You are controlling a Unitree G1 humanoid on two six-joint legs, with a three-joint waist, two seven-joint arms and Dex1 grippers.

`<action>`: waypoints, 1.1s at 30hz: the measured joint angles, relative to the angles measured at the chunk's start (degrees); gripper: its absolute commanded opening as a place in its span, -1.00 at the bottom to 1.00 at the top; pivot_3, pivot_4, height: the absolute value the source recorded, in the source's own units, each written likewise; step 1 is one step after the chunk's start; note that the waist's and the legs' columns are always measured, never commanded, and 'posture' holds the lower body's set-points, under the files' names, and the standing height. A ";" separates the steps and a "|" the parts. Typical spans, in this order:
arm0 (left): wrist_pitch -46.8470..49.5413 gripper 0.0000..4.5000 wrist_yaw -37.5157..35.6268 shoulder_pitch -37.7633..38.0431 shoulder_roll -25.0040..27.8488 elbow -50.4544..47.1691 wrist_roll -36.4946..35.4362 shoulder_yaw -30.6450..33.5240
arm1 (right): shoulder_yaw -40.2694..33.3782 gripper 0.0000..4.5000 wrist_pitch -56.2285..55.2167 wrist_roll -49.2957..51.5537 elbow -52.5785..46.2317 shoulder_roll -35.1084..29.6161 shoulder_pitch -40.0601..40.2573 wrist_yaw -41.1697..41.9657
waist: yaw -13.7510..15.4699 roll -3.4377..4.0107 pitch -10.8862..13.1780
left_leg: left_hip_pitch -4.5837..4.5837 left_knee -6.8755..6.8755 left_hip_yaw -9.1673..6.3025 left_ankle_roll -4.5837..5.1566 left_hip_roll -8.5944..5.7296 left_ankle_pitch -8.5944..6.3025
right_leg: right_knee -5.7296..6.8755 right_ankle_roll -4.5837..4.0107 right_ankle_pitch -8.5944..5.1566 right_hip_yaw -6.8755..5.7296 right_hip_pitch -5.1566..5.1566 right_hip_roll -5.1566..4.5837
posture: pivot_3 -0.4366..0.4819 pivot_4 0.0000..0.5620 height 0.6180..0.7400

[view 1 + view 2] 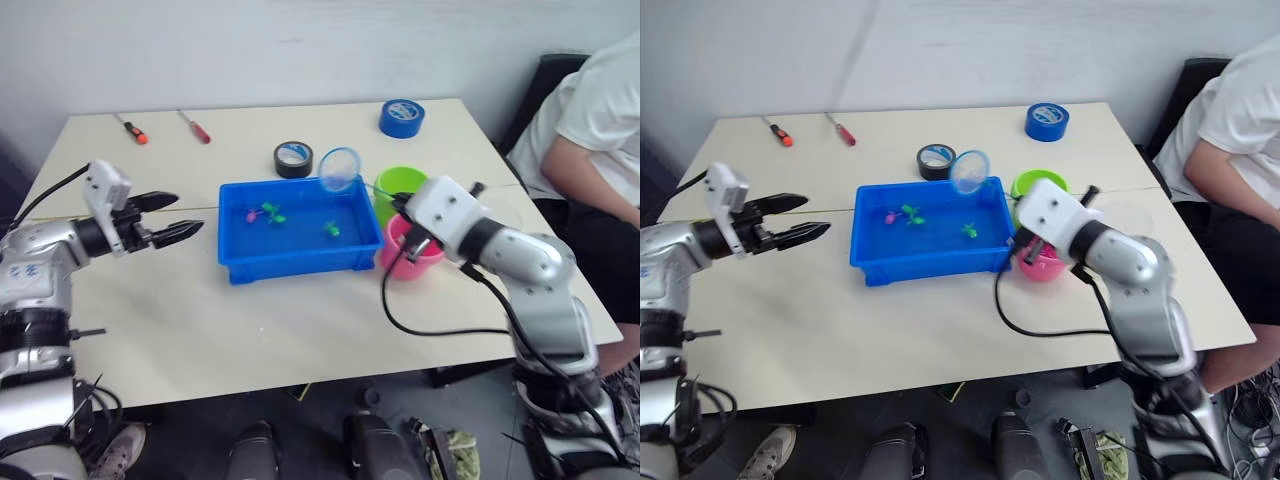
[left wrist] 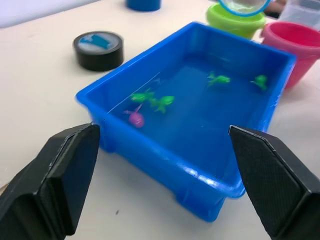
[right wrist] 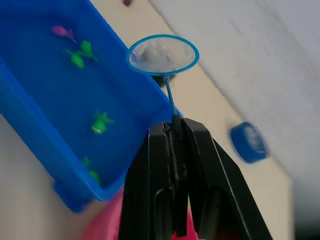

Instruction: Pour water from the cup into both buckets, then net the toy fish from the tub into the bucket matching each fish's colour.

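right claw (image 3: 172, 131) pinching net (image 3: 162, 55) handle | tub (image 1: 300, 228) beside it | left claw (image 1: 165, 216) spread, tub ahead

Left pincer (image 1: 178, 216) spread wide, hovering; right pincer (image 3: 175, 131) clamped, arm bent.

A shallow bright blue tub (image 1: 300, 245) sits mid-table, holding water and tiny toy fish (image 1: 272, 212), green and one pink. Just right of it stand a lime green bucket (image 1: 392, 184) and, nearer, a pink bucket (image 1: 398, 262).
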 measured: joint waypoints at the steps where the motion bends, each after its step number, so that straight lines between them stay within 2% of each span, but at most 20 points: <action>1: 0.67 0.99 0.75 0.94 -0.07 -1.44 -0.46 0.20 | 0.98 -1.00 3.43 1.94 1.01 1.06 -1.56 0.50 | 0.07 0.00 0.00 | -0.01 -0.01 -0.02 0.00 0.01 0.00 | 0.00 -0.03 -0.02 -0.05 0.00 0.00 | -0.05 -0.47 0.85; 6: 3.53 0.99 3.55 4.91 -0.09 -6.62 -1.72 2.35 | 3.39 -1.00 14.54 9.57 5.69 4.68 -6.53 0.90 | 0.36 0.00 0.00 | -0.09 -0.06 -0.03 0.06 -0.08 -0.06 | -0.07 -0.10 -0.05 -0.13 -0.02 -0.14 | -0.05 -0.47 0.85; 13: 6.28 0.99 5.86 8.34 -0.13 -12.82 -3.79 3.91 | 8.54 -1.00 19.22 15.10 12.33 7.13 -11.07 -0.59 | 0.08 -0.02 -0.01 | -0.09 -0.13 -0.02 0.04 -0.07 -0.11 | -0.14 -0.10 -0.05 -0.15 -0.05 -0.15 | -0.05 -0.47 0.85; 22: 7.94 0.99 7.51 9.81 -0.22 -15.95 -4.89 4.47 | 13.75 -1.00 15.25 15.14 23.72 10.22 -13.36 -6.57 | -0.27 -0.03 -0.02 | -0.09 -0.34 0.04 0.00 -0.07 -0.11 | -0.21 -0.10 -0.05 -0.10 -0.15 -0.15 | -0.05 -0.47 0.85; 33: 9.21 0.99 8.38 10.26 -0.21 -17.65 -5.30 4.48 | 13.36 -1.00 8.42 13.78 37.73 14.34 -17.70 -14.09 | -0.55 -0.03 -0.02 | -0.10 -0.65 0.10 -0.03 -0.08 -0.09 | -0.36 -0.11 -0.06 -0.09 -0.25 -0.18 | -0.05 -0.47 0.85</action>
